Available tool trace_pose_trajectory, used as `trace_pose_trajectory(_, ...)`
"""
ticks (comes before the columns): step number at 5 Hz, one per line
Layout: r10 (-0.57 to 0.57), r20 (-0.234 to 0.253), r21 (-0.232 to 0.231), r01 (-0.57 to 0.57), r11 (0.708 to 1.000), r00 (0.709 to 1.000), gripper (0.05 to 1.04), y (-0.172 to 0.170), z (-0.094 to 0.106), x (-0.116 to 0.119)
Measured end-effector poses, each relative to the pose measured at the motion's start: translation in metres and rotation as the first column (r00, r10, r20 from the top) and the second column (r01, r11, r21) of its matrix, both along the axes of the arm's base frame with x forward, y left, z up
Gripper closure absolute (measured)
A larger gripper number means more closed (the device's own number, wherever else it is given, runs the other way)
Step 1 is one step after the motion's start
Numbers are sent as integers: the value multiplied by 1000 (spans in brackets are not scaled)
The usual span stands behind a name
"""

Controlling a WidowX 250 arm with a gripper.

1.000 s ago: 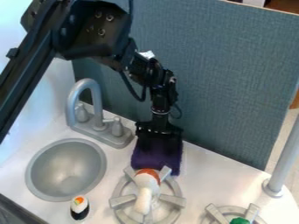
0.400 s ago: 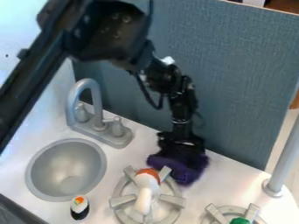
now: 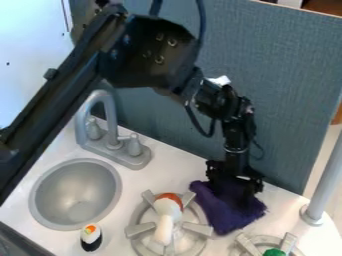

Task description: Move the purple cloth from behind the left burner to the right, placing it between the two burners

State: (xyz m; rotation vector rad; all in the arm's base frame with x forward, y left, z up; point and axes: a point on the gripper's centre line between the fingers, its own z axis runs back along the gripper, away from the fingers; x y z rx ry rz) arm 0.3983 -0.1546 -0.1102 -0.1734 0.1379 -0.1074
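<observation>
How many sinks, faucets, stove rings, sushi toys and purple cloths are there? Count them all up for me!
Sinks: 1
Faucets: 1
Stove rings: 2
Sushi toys: 1
Purple cloths: 1
Total: 6

Deep purple cloth (image 3: 230,207), blue-grey woven-look panel (image 3: 287,85), silver-grey sink (image 3: 75,192), white counter (image 3: 150,177), green object (image 3: 273,252)

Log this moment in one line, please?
black robot gripper | touching fuzzy purple cloth | cloth beside round grey burner | white, orange-ended toy on burner
</observation>
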Motion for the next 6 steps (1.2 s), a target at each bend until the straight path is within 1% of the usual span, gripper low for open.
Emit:
trace_pose_trajectory(2,13,-19,-50,-14,999,1000,83,-15,3,-2)
trace_pose_trajectory(3,17,2,-71,-17,997,1000,83,-17,5,-4)
trace_pose_trajectory(4,22,41,-80,-19,997,999,83,-14,22,-18)
trace_pose_trajectory(5,15,156,-101,1,995,988,83,-10,66,-22)
trace_pose_trajectory(6,-12,166,-78,25,997,986,83,-1,80,-36)
